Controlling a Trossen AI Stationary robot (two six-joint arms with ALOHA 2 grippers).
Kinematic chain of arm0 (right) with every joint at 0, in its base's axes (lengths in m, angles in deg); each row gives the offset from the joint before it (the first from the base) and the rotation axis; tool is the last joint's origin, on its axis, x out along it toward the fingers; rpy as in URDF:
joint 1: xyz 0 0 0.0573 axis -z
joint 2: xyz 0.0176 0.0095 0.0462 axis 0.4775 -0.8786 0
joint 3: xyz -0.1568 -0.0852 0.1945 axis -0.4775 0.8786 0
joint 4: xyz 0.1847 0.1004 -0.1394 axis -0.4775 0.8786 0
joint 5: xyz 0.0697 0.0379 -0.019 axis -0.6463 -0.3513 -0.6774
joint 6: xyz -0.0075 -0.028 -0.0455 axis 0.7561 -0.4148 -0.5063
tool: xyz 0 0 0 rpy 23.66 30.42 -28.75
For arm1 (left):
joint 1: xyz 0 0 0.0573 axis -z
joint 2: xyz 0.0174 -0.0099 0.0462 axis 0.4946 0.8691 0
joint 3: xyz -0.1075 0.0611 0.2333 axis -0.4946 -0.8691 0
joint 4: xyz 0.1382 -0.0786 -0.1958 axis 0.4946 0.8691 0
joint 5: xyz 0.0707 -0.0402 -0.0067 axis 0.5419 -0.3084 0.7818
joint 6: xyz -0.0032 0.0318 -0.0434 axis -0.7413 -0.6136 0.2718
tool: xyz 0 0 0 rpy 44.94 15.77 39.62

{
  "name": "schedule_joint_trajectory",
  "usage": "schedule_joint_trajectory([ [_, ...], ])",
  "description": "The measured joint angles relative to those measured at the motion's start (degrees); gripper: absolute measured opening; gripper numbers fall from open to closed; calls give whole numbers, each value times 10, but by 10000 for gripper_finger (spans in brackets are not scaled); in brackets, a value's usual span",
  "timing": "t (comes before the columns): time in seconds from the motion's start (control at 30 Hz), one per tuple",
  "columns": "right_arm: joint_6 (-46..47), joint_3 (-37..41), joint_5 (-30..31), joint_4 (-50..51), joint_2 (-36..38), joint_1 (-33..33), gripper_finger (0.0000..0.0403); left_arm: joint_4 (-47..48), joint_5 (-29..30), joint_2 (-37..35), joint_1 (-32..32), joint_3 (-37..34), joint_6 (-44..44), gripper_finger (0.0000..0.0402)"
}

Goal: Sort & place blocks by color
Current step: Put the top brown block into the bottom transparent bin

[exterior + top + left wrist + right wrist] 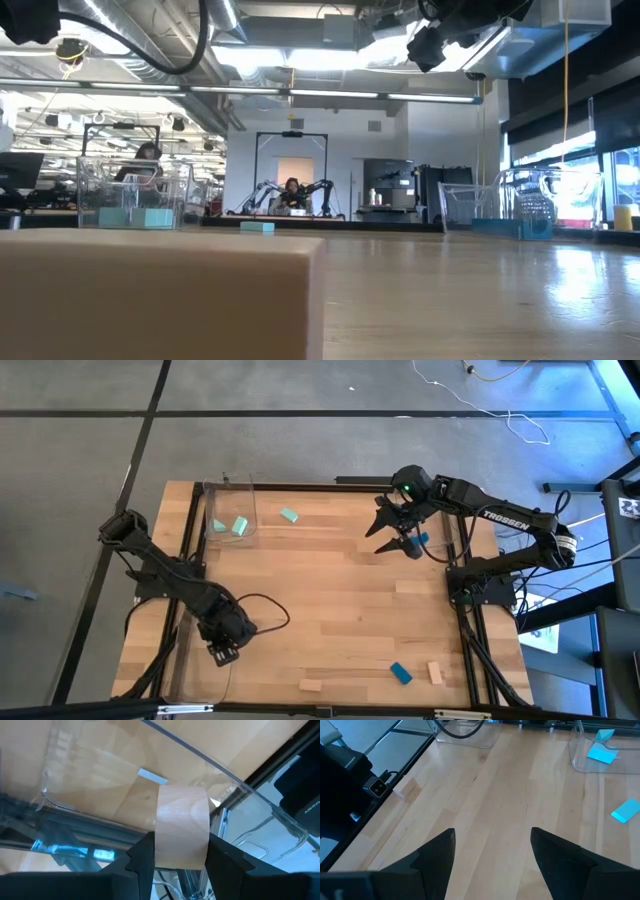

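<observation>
Blocks lie scattered over the desk (330, 610): two mint-teal blocks (229, 526) sit inside a clear tray (247, 510) at about eleven o'clock, a third mint-teal block (289, 515) rests on the bare wood just beside that tray, and a deep blue block (401, 673) lies between two pale wood blocks (435, 672) down near five o'clock.

The left hand (175, 855) hangs over the desk's eight o'clock edge with a pale wood block (182, 826) pinched between its two fingers, jaws about halfway apart around it. Its wrist view looks down through the rim of a second clear tray (235, 777) below, so the block seems carried there to start the wood pile, though it is not yet let go.

The right hand (392, 532) hovers near one o'clock with its fingers spread wide and nothing between them. A bit of blue shows just beside it, possibly another block; I cannot tell. Spread like this, it looks ready to take its next piece.
</observation>
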Motion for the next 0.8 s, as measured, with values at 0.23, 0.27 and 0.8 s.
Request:
schedule_joint_trajectory([
  [0.23, 0, 0, 0, 0, 0, 0, 259, 0, 18, 0, 0, 0, -1, 139],
  [0.27, 0, 0, 0, 0, 0, 0, 259, 1, 24, 0, 0, 0, 0, 144],
  [0.8, 0, 0, 0, 0, 0, 0, 259, 2, 29, 0, 0, 0, 2, 162],
])
